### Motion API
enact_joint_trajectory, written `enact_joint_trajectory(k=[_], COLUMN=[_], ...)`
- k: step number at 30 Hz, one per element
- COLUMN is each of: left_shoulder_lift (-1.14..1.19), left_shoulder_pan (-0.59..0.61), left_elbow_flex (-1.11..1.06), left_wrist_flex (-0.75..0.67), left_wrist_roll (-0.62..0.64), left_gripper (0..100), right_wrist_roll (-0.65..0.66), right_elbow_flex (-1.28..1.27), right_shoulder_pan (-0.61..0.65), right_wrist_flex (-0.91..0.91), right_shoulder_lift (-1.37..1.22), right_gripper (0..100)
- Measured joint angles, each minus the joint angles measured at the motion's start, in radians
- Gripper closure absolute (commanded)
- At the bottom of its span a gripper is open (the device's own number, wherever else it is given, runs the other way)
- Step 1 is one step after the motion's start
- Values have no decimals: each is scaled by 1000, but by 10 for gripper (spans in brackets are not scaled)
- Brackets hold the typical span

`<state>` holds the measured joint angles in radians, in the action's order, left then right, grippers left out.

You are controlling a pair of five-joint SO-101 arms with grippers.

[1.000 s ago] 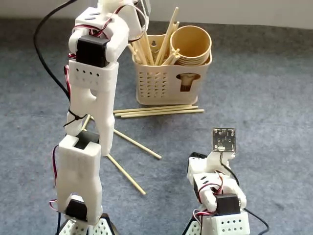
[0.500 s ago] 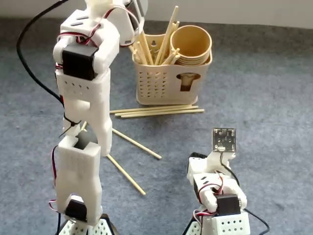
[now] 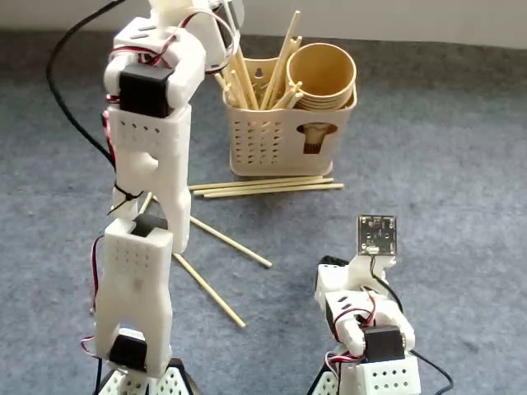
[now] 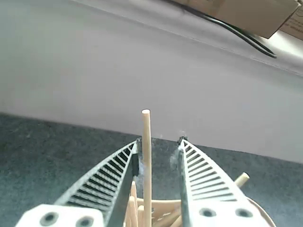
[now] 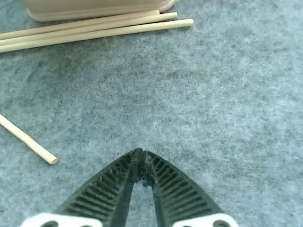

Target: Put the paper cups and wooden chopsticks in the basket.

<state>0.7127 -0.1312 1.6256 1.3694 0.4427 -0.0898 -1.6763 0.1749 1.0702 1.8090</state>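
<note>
1. One chopstick (image 4: pixel 146 127) upright between parted left gripper (image 4: pixel 158 141) fingers, end up, over basket (image 3: pixel 280 140).
2. Three chopsticks (image 3: pixel 263 186) flat along basket's front, side by side.
3. Right gripper (image 5: pixel 140 158) pinched closed on nothing, over grey carpet (image 5: pixel 227 94).

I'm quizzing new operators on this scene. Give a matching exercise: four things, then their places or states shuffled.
1. stacked tan paper cups
2. three pale wooden chopsticks lying together
3. left hand
4. right hand

A. shut, low over the grey carpet
B. inside the cream perforated basket
C. open, one wooden chopstick in its gap
D. flat on the carpet by the basket

Pairs: 1-B; 2-D; 3-C; 4-A
</note>
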Motion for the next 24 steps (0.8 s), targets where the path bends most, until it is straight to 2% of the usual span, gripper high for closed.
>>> enact_joint_trajectory(k=[3,6,12,18,24], left_shoulder_lift=[61,101,106,21,-61], left_shoulder_pan=[8,20,21,14,-55], left_elbow_flex=[0,0,0,0,0], left_wrist_flex=[-57,-101,-109,77,267], left_wrist_roll=[43,83,107,112,110], left_gripper=[883,1000,994,994,994], right_wrist_roll=[0,0,0,0,0], right_elbow_flex=[0,0,0,0,0], right_shoulder_pan=[0,0,0,0,0], right_wrist_flex=[0,0,0,0,0], right_shoulder_lift=[0,0,0,0,0], right_gripper=[994,994,994,994,994])
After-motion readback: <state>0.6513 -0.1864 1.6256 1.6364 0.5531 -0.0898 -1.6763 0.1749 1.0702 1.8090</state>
